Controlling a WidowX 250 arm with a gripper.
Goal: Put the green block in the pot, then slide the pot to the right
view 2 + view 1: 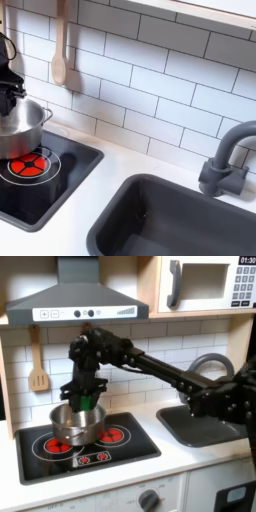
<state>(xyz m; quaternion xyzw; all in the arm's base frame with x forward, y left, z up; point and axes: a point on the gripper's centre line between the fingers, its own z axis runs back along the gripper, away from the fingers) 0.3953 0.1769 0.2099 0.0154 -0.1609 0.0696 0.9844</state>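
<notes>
Open hob to the pot's right, tight space above it

In the first exterior view the pot (72,421) sits between the two burners under the gripper (84,397); the right burner (112,435) lies bare, the sink (205,424) beyond, the hood (75,301) overhead.

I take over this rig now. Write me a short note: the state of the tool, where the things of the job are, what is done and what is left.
Tool: over the round shiny silver metal pot, shut on the small bright green block.
Pot: on the black toy stove, between the two burners.
Done: the block is picked up and carried above the pot.
Left: let the block go into the pot, then slide the pot to the right.
</notes>
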